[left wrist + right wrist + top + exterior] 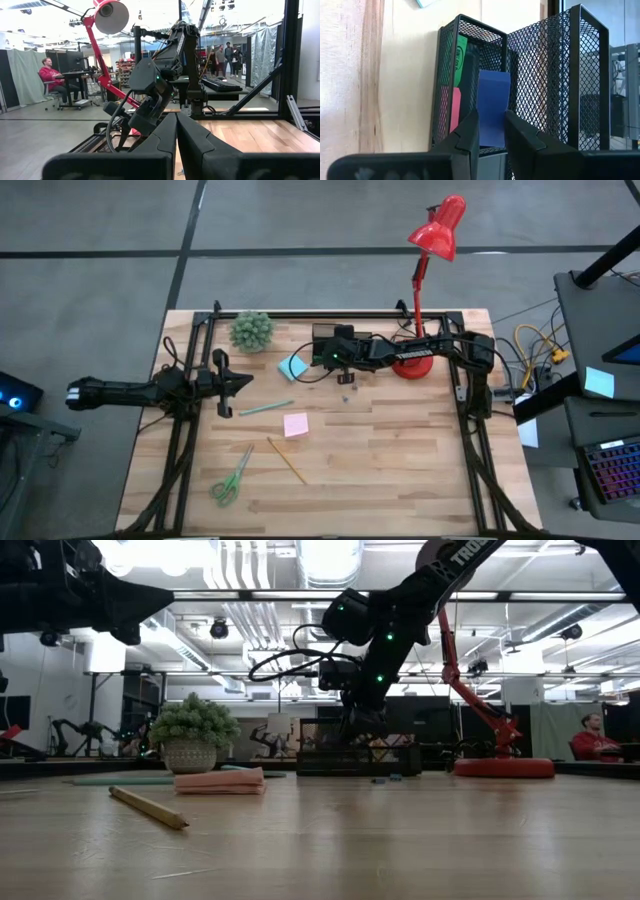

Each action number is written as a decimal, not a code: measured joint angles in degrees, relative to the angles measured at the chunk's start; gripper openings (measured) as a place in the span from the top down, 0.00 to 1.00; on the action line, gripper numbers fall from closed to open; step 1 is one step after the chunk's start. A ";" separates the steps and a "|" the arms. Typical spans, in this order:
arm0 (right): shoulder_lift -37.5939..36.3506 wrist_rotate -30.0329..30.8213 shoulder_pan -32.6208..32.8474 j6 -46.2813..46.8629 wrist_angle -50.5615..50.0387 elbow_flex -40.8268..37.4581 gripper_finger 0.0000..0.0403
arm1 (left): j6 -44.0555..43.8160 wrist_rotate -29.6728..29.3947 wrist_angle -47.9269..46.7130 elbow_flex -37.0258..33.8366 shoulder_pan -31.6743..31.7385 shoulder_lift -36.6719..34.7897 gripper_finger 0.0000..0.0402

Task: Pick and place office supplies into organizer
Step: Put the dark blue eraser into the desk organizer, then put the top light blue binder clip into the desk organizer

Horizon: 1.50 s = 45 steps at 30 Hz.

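Lowering the blue piece (493, 107) pinched in the right hand (491, 131) squarely into the organizer (470, 30) compartment before releasing seems wisest.

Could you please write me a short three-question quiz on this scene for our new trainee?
1. True or false: the right gripper is shut on a blue piece over the black mesh organizer.
2. Which item lies nearest the table's front edge? A) pink sticky note B) green-handled scissors C) teal pen
3. Fill in: the left gripper is ____, holding nothing.

Key
1. True; green and pink pieces already stand in a compartment beside it.
2. B.
3. Shut; it waits at the table's left side.
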 joint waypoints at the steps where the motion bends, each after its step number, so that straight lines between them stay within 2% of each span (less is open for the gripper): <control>1: 0.02 0.00 0.00 0.00 0.00 0.00 0.83 | 0.00 0.00 0.02 0.00 0.02 0.00 1.00; 8: 0.02 0.00 0.00 0.02 0.02 0.00 0.82 | 0.00 0.00 0.00 0.00 0.00 0.00 1.00; 22: 0.02 0.07 -0.01 0.20 0.07 0.00 0.70 | 0.00 0.00 0.02 0.00 0.00 0.00 1.00; 35: 0.03 0.09 0.00 0.29 0.07 0.07 0.71 | 0.00 0.01 0.00 0.00 0.01 0.00 1.00; 45: 0.04 0.09 0.00 5.05 0.06 0.07 0.71 | 0.00 0.02 0.01 0.00 0.02 0.00 1.00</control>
